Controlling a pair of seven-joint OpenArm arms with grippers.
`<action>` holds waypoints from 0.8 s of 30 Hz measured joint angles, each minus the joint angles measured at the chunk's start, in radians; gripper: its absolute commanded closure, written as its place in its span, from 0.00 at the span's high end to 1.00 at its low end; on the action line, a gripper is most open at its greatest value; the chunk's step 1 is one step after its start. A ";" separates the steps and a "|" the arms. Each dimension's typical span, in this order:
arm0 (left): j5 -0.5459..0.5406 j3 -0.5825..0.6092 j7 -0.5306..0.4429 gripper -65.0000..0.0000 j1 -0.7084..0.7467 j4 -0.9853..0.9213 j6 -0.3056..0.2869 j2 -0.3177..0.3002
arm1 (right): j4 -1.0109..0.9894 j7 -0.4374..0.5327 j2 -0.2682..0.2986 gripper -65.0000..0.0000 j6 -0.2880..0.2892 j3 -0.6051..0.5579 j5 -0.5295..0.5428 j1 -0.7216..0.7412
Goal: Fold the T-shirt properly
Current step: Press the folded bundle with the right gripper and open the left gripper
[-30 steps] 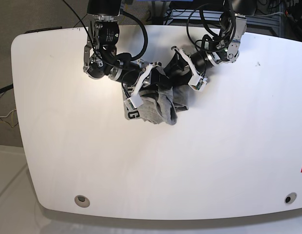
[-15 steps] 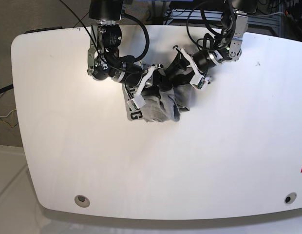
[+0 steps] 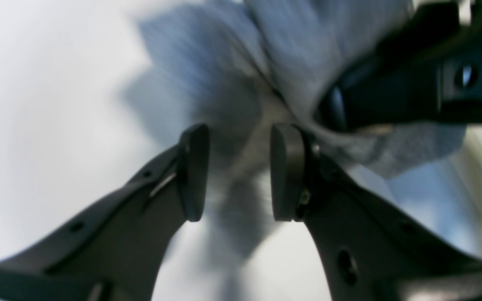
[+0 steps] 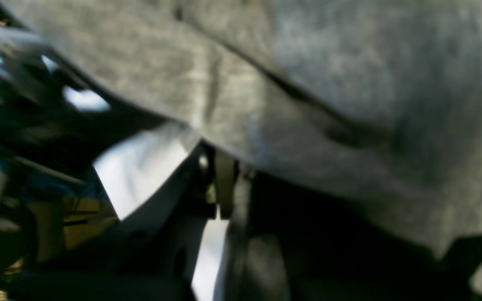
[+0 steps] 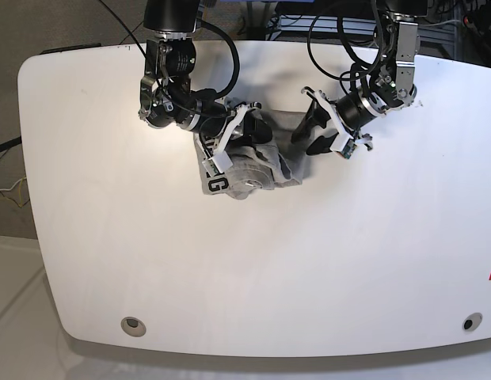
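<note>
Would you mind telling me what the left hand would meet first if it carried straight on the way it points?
Probably the T-shirt: the left hand stands open, aimed at its bunched grey cloth, though depth is unclear.

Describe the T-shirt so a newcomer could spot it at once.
Start from the white table and look toward its far edge, between the two black arms. The T-shirt is the bunched heather-grey bundle there, with a black block letter "G" at its near left corner.

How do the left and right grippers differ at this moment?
The left gripper is open with nothing between its pads, clear of the T-shirt; the right gripper is shut on its cloth. The left hovers beside the bundle, the right lies over it. Both are near the table's far edge.
</note>
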 measured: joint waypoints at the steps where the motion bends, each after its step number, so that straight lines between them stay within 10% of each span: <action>1: 0.000 -0.016 0.006 0.35 0.005 0.016 0.000 0.000 | 0.000 0.000 0.000 0.00 0.000 0.000 -0.001 0.000; 14: -0.003 -0.150 0.089 0.35 0.064 0.207 0.000 0.001 | 0.000 -0.003 0.014 0.03 0.000 0.000 -0.001 0.010; 24: 0.004 -0.220 0.096 0.35 0.068 0.202 -0.001 0.002 | 0.000 -0.003 0.014 0.45 0.000 0.000 0.006 0.008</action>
